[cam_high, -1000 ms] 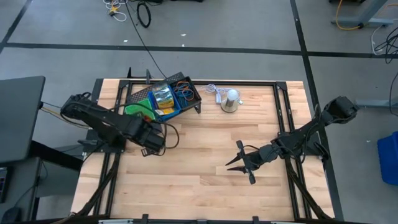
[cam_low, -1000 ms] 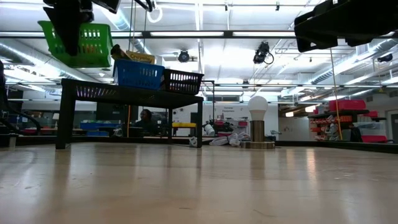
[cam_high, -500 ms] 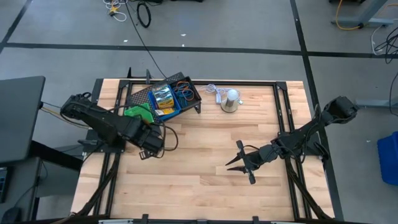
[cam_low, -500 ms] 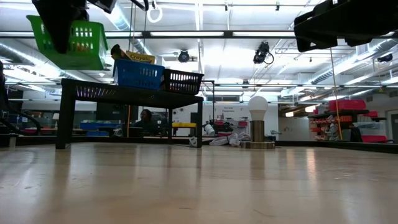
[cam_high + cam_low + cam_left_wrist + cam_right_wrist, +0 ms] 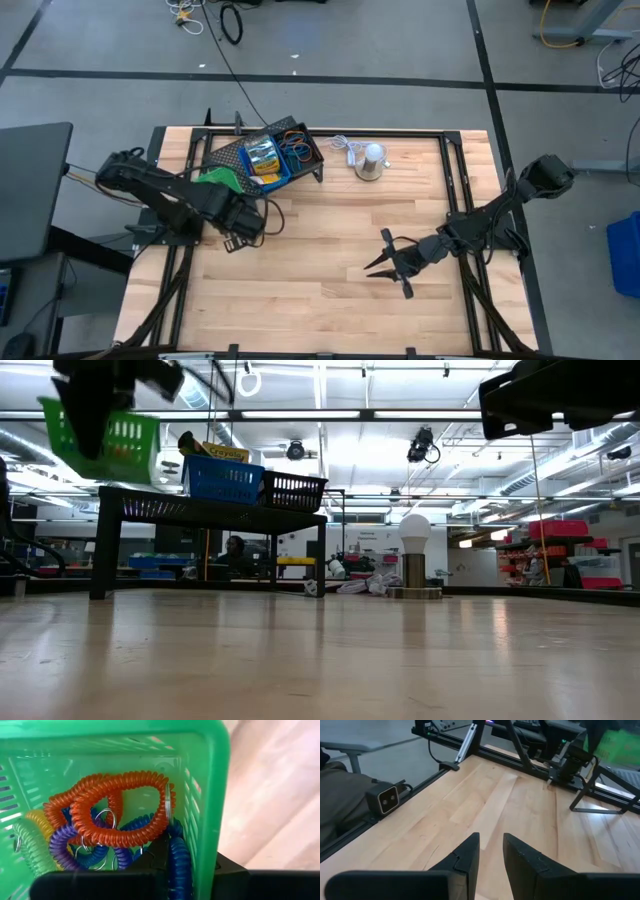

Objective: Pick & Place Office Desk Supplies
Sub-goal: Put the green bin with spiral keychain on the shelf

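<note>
Green tray airborne!
Left gripper (image 5: 232, 237) jaws clamped on the green tray (image 5: 100, 440) wall, coils riding inside; right gripper (image 5: 383, 262) waits at four o'clock, jaws apart.

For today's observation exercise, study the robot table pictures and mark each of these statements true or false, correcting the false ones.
1. The left gripper holds the green tray up off the table. True.
2. The green tray is empty. False: coiled loops in orange, blue and purple lie in it.
3. The blue tray sits on the black rack. True.
4. The right gripper grips a crayon box. False: its fingers hold nothing, above bare wood.
5. The lamp stands on the rack. False: it stands on the table beside it.
</note>
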Robot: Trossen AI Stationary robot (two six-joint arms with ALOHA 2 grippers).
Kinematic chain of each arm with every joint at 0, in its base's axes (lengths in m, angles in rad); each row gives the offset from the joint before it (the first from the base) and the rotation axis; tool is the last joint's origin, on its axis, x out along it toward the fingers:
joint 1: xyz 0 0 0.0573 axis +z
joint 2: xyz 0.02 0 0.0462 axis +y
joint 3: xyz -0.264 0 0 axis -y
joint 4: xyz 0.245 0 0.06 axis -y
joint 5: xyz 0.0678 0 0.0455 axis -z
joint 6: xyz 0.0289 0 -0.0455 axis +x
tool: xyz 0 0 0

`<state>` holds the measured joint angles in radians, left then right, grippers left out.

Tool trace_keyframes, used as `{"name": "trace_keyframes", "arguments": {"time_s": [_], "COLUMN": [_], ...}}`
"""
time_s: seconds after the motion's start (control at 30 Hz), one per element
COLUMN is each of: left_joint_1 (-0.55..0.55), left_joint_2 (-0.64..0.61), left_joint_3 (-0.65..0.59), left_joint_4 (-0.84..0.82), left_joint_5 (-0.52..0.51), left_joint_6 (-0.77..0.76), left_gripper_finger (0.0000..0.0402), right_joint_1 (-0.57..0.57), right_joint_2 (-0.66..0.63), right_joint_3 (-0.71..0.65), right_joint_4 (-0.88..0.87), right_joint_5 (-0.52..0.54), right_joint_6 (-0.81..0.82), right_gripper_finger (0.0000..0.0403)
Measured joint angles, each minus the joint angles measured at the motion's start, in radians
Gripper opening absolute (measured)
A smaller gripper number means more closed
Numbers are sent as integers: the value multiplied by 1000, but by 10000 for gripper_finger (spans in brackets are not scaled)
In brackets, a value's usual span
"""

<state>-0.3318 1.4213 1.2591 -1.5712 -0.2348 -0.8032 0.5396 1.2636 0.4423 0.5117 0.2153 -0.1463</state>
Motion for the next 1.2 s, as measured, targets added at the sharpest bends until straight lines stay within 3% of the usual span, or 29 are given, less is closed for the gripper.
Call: {"name": "trace_keyframes", "arguments": {"time_s": [0.27, 0.9, 1.2], "left_joint_1": [44, 243, 274], "left_joint_2": [-56, -93, -93], "left_joint_3": [-136, -148, -147], "left_joint_4": [63, 132, 145], "left_joint_5": [-2, -24, -31], "left_joint_6": [5, 226, 252], "left_gripper_finger": [35, 35, 38], "right_joint_1": [8, 6, 6], "right_joint_2": [0, 0, 0], "right_joint_3": [0, 0, 0], "right_joint_4": [0, 16, 15], "right_joint_5": [0, 0, 0], "right_joint_6": [0, 7, 19], "right_gripper_finger": [96, 96, 96]}}
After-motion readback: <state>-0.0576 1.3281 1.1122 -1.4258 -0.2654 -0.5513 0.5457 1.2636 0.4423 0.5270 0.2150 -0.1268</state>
